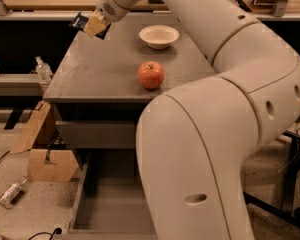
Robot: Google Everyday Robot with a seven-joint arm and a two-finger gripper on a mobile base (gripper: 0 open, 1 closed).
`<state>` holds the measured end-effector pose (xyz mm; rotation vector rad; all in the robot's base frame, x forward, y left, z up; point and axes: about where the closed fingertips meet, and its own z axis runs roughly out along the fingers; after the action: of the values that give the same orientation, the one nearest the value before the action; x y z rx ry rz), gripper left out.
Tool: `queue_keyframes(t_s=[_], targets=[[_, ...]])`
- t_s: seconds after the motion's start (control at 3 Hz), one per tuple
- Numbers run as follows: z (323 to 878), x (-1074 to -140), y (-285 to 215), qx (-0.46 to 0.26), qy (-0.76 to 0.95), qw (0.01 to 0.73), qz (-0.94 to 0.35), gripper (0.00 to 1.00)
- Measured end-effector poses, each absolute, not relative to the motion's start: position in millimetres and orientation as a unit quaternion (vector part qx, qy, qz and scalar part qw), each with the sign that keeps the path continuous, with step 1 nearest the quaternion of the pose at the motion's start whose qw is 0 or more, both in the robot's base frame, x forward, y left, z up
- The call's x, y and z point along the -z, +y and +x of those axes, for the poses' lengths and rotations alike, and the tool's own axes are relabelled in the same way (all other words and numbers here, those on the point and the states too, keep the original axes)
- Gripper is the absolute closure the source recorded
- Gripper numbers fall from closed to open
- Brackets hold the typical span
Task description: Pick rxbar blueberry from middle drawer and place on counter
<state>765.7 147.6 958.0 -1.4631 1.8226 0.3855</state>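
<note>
Currently pincer (95, 25) clamped on rxbar blueberry (80, 21); over counter (100, 69) far-left corner

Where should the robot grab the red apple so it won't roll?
Probably around its widest middle, from straight above: the apple sits upright, stem dimple up, with nothing touching its sides. The gripper is at the far left corner of the counter, by the rxbar blueberry.

Red apple (151, 75) near white bowl (159, 36); cardboard box (42, 151), bottle (11, 194) on floor (25, 219).
</note>
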Motion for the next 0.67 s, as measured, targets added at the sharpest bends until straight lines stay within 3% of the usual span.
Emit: queue_keyframes(t_s=[0.33,0.67], targets=[[778,-933,175,-0.175,0.708,0.375,-0.572,1.00],[772,-898,176,-0.195,0.720,0.350,-0.566,0.84]])
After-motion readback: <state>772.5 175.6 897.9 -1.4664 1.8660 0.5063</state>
